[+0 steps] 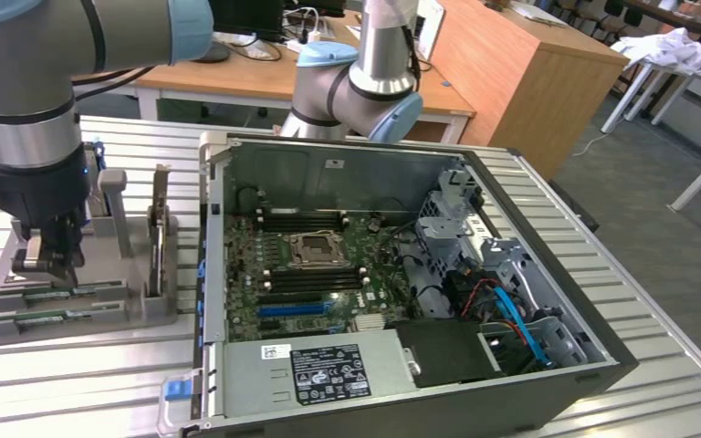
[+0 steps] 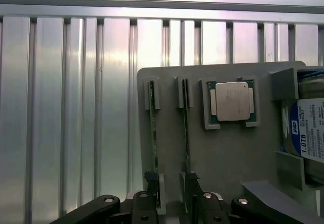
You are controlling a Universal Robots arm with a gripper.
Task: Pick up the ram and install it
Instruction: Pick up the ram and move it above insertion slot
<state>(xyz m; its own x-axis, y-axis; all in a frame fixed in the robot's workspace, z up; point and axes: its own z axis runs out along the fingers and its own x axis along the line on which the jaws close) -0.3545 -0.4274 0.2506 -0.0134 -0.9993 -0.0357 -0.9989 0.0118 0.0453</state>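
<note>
Two ram sticks stand on edge in slots of a grey holder tray: one ram stick and a second ram stick beside it. In the exterior view the ram sticks lie at the tray's near end on the exterior view's left. My gripper hangs just above them, open, with nothing between its fingers. In the wrist view my gripper has its fingertips at the near ends of the two sticks, straddling them from outside.
A silver processor and a hard drive sit in the same tray. The open computer case with its motherboard and black memory slots lies to the exterior view's right. A second robot arm stands behind the case.
</note>
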